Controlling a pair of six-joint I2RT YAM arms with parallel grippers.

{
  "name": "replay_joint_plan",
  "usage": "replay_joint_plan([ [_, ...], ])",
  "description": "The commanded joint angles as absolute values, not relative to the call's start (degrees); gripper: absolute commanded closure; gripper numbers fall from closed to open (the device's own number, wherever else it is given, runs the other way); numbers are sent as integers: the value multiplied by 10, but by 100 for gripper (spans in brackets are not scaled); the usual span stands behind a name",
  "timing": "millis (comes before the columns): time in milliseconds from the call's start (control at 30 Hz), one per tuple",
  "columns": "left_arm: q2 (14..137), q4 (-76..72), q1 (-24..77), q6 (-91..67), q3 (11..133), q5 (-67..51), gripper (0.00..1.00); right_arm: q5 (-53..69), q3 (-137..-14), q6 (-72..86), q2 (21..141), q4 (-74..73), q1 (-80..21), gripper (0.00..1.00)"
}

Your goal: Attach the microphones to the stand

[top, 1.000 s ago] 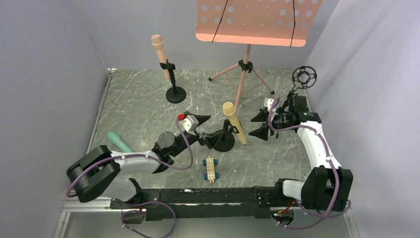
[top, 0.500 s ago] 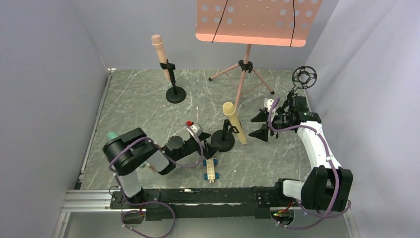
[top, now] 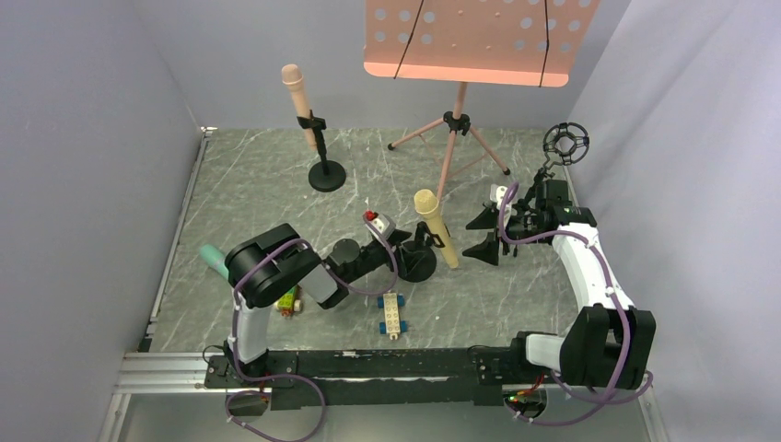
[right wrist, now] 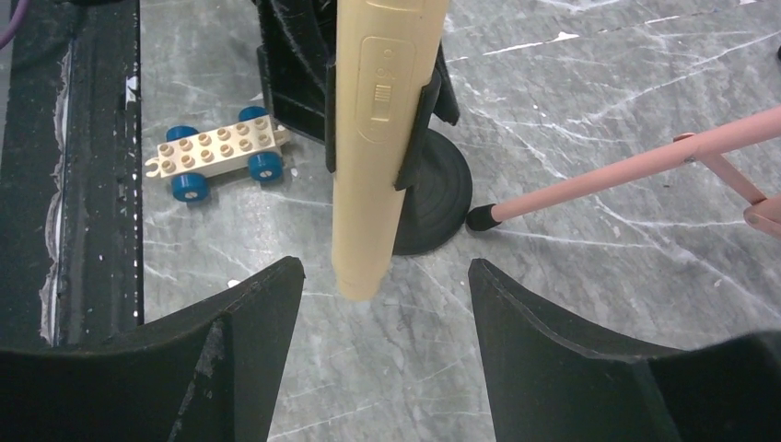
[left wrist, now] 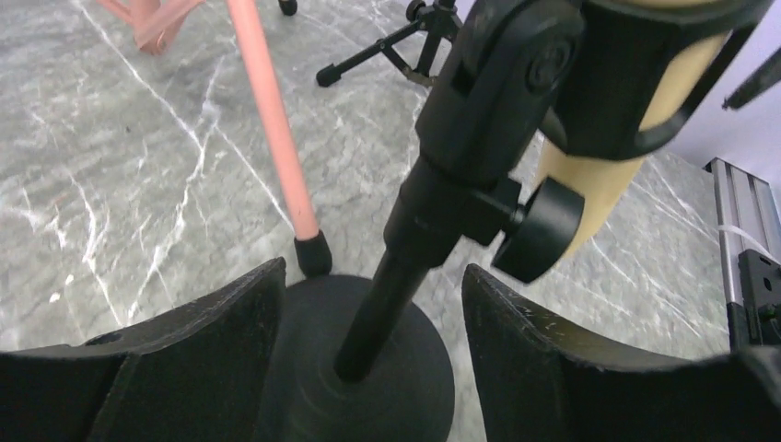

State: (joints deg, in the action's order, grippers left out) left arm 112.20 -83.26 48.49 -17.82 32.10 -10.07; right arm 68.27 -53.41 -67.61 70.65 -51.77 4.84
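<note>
A pink microphone stands clipped in the far stand. The pale yellow microphone sits tilted in the clip of a second stand with a round black base. My left gripper is open, its jaws astride that stand's pole just above the base, with gaps on both sides. My right gripper is open to the right of the yellow microphone, whose lower end hangs just beyond its fingertips. A teal microphone lies at the left, partly behind my left arm.
A white brick car with blue wheels lies near the front; a colourful one sits by my left arm. The pink music stand's tripod has a leg ending by the black base. A black shock-mount stand is far right.
My left arm has folded up and carried its gripper right, over the yellow microphone's stand base, with the jaws narrowing. The right gripper has barely moved.
</note>
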Motion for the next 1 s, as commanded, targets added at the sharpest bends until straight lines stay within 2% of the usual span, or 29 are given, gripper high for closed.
replay_joint_plan([
  [0,1139,-834,483,-162,353,-101,29,708,-552,-705,705,-525,52,28],
  [167,1149,-831,483,-165,358,-110,38,708,-552,-705,706,-525,52,28],
  [267,1149,-821,482,-165,361,-114,47,708,-553,-708,709,-528,52,28],
  [633,1154,-826,481,-161,383,-117,56,707,-553,-707,713,-527,52,28],
  [700,1155,-826,481,-157,386,-119,62,707,-553,-708,714,-529,52,28],
  [767,1156,-825,481,-152,389,-126,73,707,-554,-709,714,-530,52,28],
  [833,1156,-830,479,-150,388,-138,100,706,-554,-710,713,-530,52,28],
  [967,1129,-886,479,-133,355,-134,100,705,-553,-711,712,-529,52,28],
])
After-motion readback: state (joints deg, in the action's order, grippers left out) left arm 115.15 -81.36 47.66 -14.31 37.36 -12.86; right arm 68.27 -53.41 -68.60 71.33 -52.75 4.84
